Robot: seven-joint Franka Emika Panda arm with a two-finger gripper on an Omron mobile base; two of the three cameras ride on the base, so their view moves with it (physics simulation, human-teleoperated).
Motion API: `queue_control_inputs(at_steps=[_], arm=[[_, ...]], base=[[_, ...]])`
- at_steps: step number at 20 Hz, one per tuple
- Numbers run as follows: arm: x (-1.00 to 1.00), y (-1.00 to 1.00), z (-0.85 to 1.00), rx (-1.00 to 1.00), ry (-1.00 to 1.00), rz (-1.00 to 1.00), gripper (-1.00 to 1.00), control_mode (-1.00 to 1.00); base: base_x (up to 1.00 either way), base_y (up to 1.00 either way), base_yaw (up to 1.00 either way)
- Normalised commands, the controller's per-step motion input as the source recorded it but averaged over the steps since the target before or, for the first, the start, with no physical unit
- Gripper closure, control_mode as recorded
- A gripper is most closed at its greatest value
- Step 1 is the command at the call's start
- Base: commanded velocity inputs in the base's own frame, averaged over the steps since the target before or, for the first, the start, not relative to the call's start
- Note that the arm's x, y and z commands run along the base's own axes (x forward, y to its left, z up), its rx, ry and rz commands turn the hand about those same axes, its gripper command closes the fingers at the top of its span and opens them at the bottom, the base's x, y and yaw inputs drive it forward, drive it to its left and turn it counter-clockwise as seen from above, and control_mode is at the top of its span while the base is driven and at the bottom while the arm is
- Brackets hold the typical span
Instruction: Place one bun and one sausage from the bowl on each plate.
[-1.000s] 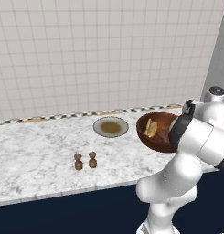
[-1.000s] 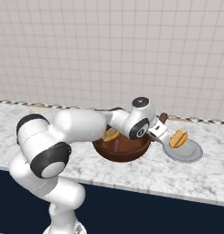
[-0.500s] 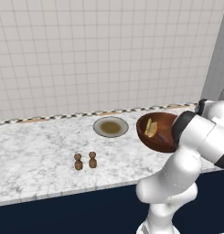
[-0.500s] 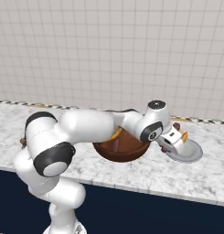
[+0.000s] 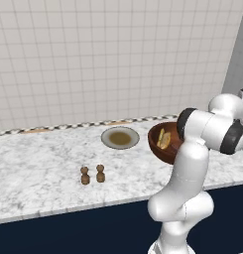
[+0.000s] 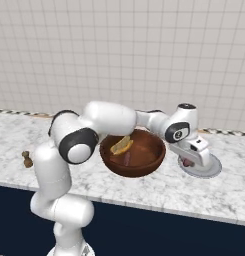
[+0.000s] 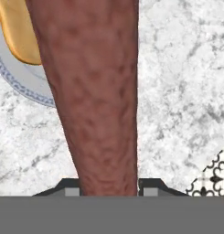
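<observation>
My gripper [image 7: 109,188] is shut on a reddish-brown sausage [image 7: 93,91], which runs up the middle of the hand view. Behind it lies the blue-patterned plate [image 7: 22,84] with a golden bun [image 7: 19,36] on it. From the right base view, the gripper [image 6: 189,157] hangs low over that plate [image 6: 210,167], with the sausage [image 6: 188,163] at its tips just above the plate. The dark reddish-brown bowl [image 6: 144,167] stands left of the plate and holds another bun [image 6: 121,145]. The plate with the brownish centre [image 5: 120,137] sits left of the bowl [image 5: 157,146].
Two small brown shakers [image 5: 92,174] stand on the marble counter [image 5: 38,163] nearer the front edge, left of the plates. A tiled wall [image 5: 93,59] runs behind the counter. My own arm reaches across over the bowl.
The hand has moved right and down from beside the bowl to low over the blue-patterned plate, carrying the sausage. Bowl, plates and shakers have stayed put.
</observation>
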Motion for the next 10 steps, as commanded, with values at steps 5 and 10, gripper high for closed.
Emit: queue_control_inputs(at_steps=[5, 10], arm=[[0.00, -0.09, -0.15, 0.06, 0.08, 0.00, 1.00, -1.00], [0.21, -0.01, -0.58, 0.01, -0.04, 0.04, 1.00, -1.00]], base=[[0.00, 0.00, 0.00], [0.00, 0.00, 0.00]])
